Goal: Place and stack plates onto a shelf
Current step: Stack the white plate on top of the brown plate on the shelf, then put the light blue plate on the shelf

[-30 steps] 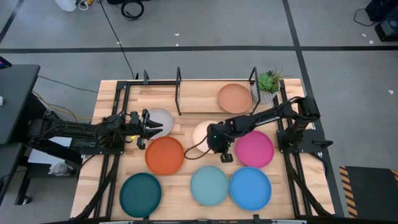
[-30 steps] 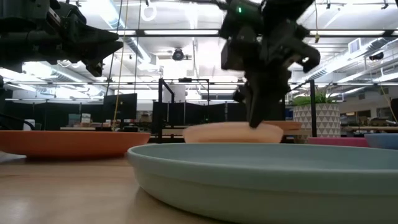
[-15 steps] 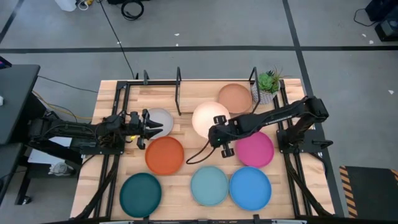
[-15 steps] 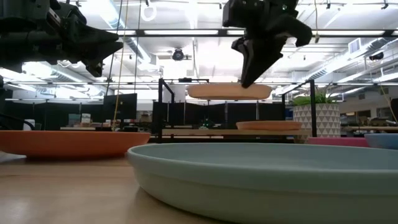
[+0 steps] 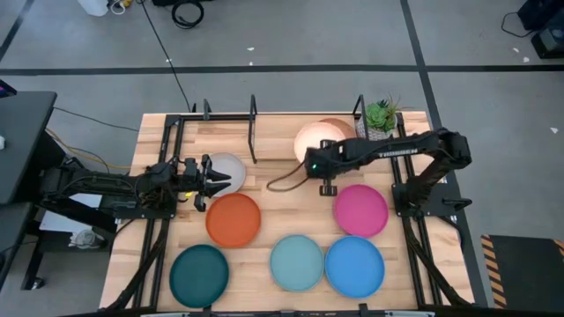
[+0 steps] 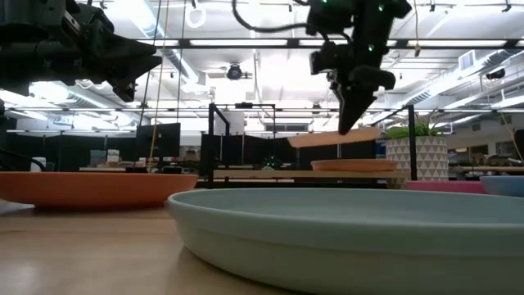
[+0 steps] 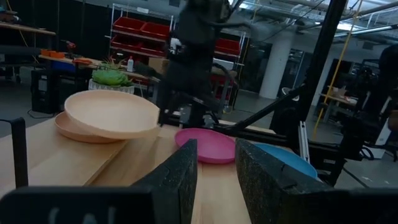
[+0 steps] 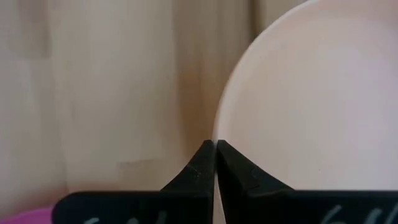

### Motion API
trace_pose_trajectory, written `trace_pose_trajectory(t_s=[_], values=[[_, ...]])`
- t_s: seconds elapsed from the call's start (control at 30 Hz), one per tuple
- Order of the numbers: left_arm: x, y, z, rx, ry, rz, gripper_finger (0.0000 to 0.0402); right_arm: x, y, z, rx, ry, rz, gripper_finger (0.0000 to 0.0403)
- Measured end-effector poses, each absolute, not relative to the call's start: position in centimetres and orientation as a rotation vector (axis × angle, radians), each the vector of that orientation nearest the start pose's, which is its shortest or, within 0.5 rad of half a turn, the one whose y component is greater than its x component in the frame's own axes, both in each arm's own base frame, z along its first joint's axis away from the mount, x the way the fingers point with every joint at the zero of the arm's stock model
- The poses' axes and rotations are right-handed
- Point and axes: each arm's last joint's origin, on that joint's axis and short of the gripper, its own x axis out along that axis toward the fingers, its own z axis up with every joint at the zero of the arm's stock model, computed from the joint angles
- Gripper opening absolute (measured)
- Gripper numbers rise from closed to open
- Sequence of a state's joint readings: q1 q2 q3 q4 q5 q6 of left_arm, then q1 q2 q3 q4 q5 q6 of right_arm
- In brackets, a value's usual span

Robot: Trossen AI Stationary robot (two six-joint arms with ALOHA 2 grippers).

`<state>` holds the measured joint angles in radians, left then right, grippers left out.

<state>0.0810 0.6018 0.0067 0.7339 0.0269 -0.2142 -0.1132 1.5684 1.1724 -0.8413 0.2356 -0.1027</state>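
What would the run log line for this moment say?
right gripper: holding cream plate above peach plate on shelf | left gripper: waiting by grey-white plate

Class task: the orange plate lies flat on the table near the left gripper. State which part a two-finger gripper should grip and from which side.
Grip the orange plate by its thin raised rim, fingers astride the edge. It lies flat, so only the rim offers a hold. Probably best from its upper-left edge, nearest the left gripper.
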Motion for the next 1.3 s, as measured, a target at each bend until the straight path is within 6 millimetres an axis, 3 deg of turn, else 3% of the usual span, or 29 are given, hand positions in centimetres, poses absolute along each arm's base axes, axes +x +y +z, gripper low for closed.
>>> trace_pose_trajectory(t_s=[0.3,0.63,0.97,1.17,1.3], values=[[13.4,1.0,17.9,-0.206,-0.144,0.039,0.0115,26.6,-8.3,23.9,-0.078,1.149,-0.345,0.0012],[13.4,1.0,17.9,-0.207,-0.144,0.039,0.0115,25.9,-11.1,20.9,-0.008,1.162,-0.382,0.0026],[13.4,1.0,17.8,-0.207,-0.137,0.040,0.0115,25.7,-10.6,21.8,0.036,1.134,-0.387,0.0108],[13.4,1.0,17.8,-0.209,-0.140,0.039,0.0115,26.3,-8.7,23.9,0.031,1.072,-0.358,0.0120],[13.4,1.0,17.8,-0.209,-0.139,0.039,0.0115,26.8,-6.9,24.1,0.017,1.056,-0.308,0.0119]])
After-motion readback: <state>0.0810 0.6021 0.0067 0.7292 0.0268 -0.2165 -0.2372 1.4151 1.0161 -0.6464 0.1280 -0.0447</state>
